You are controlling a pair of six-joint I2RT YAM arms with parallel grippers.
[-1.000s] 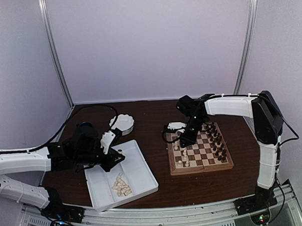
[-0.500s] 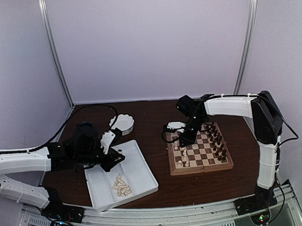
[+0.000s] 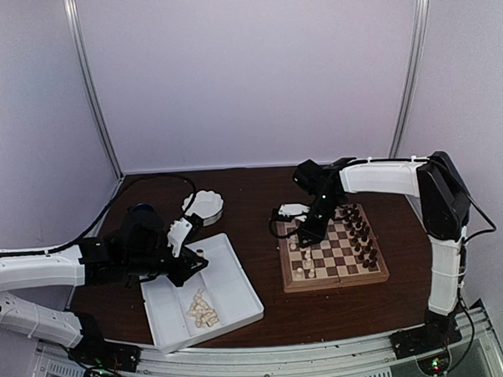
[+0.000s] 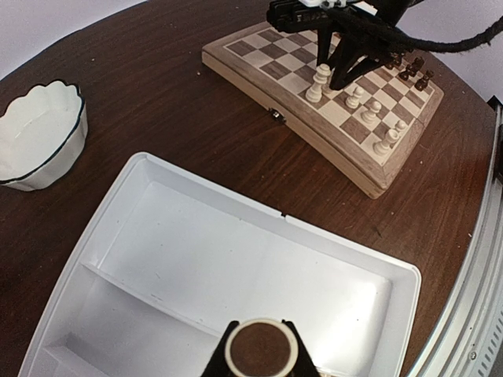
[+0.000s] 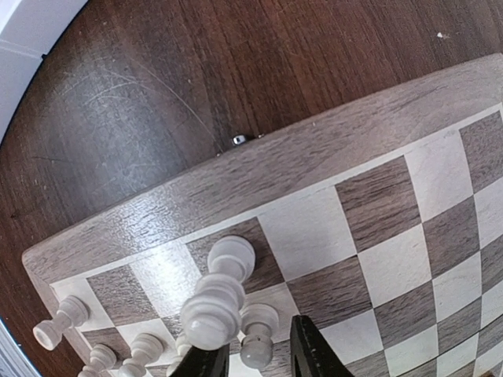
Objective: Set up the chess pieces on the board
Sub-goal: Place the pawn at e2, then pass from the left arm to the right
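We see the right gripper (image 5: 259,360) low over the left edge of the board (image 5: 314,149). Its fingers stand slightly apart, one on each side of a cream pawn (image 5: 258,328). The pawn stands upright on its square. It looks let go, though the fingertips run out of the picture. Taller cream pieces (image 5: 214,308) stand just beside it, and the dark set (image 3: 359,234) lines the board's right edge.

The left gripper (image 4: 261,364) hangs over the white tray (image 4: 236,259), left of the table's (image 3: 251,188) middle. It is clamped on a cream piece (image 4: 261,349) whose round base faces the camera. More cream men (image 3: 201,308) lie heaped at the tray's near edge.

Since a second ago we find both arms in place. Only the right fingers have parted.
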